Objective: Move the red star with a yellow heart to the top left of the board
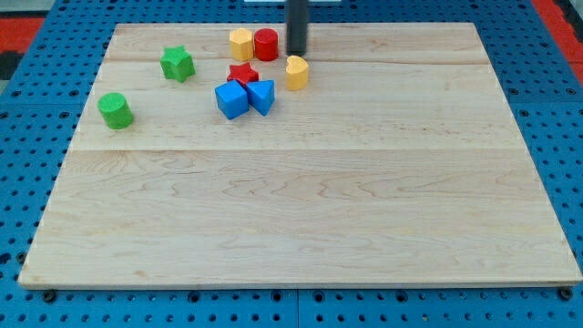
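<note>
Pushing step, entry: my tip (pixel 298 52) stands at the counter's (pixel 364 228) top edge, just above the yellow heart (pixel 297 72), right of the red cylinder (pixel 266 45). Red star (pixel 242 74) sits left of heart, touching blue blocks (pixel 244 97). No fingers fitted. Advice: circle right of heart, push leftward steadily.

Laboratory test bench for robot manipulation. A pale wooden board (pixel 301 182) rests on a blue perforated base (pixel 36 137) with a regular grid of holes, a red panel (pixel 23 32) showing at the view's top left. Small coloured blocks (pixel 241 82) lie just left of and below my tip (pixel 297 53), a dark rod's end.
</note>
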Available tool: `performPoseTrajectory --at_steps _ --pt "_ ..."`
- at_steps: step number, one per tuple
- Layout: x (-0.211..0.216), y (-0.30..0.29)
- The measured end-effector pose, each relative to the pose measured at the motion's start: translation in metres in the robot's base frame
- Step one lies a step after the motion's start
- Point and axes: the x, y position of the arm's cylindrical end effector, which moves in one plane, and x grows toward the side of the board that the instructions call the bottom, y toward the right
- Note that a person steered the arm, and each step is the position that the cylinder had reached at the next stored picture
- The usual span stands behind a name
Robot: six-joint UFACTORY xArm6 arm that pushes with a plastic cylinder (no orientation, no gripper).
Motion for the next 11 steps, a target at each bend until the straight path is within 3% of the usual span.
performPoseTrajectory --at_steps 1,3,4,6,7,9,10,11 --pt "0.029 0.068" --pt "0.059 -0.008" --pt "0.115 -0.022" --pt "0.053 -0.109" --pt "0.060 -0.098" --pt "0.001 -0.125" --pt "-0.023 -0.114" --pt "-0.014 -0.082"
